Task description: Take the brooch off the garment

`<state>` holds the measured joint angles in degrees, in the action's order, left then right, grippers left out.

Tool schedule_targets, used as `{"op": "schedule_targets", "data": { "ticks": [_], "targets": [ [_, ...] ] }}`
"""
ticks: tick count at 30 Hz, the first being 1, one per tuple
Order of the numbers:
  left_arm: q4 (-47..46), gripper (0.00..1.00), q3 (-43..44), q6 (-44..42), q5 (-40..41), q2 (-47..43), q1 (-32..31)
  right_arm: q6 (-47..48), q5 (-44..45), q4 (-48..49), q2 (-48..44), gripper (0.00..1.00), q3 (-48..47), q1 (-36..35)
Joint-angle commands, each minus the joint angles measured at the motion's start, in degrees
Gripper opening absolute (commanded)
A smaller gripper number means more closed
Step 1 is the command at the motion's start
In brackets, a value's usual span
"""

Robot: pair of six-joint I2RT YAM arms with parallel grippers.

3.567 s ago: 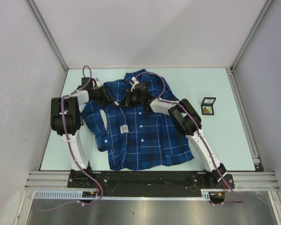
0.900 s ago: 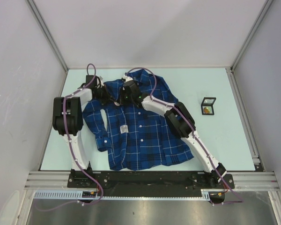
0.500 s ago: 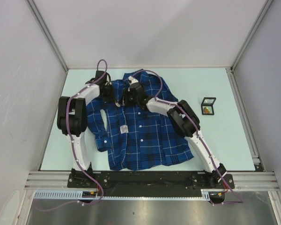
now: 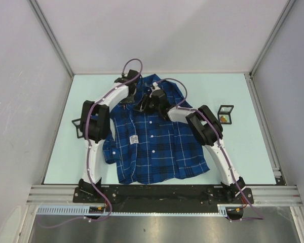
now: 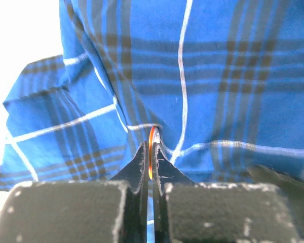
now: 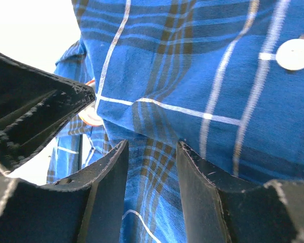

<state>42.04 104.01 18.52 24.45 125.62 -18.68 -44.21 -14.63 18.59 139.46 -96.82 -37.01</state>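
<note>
The garment (image 4: 157, 147), a dark blue plaid shirt with white buttons, lies flat on the table with its collar at the far side. Both grippers meet below the collar. My left gripper (image 5: 151, 152) is shut on the brooch (image 5: 151, 136), a thin orange and white disc seen edge-on against the cloth. In the right wrist view the brooch (image 6: 92, 119) peeks out beside the left gripper's black finger (image 6: 40, 114). My right gripper (image 6: 152, 149) stands open over a fold of the garment (image 6: 192, 61), with cloth between its fingers but not clamped. From above, the left gripper (image 4: 131, 98) and right gripper (image 4: 144, 105) are close together.
A small black-framed box (image 4: 225, 114) with something yellow inside stands on the pale green table (image 4: 243, 152) to the right of the shirt. Grey walls close in the left, right and far sides. A metal rail (image 4: 162, 194) runs along the near edge.
The left arm has swung right and farther back, turning its gripper and raising it slightly. The right gripper has shifted slightly right.
</note>
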Motion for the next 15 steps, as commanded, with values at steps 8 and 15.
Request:
{"op": "schedule_targets", "data": {
  "ticks": [8,15],
  "targets": [
    [16.0,0.0,17.6,-5.3,22.8,10.0,-1.4,-5.4,8.9,-3.3,-2.9,0.48,7.3,4.4],
    [23.8,0.0,27.3,-3.1,3.5,1.9,-1.4,-3.2,7.7,-3.4,-3.2,0.47,8.0,9.2]
  ]
}}
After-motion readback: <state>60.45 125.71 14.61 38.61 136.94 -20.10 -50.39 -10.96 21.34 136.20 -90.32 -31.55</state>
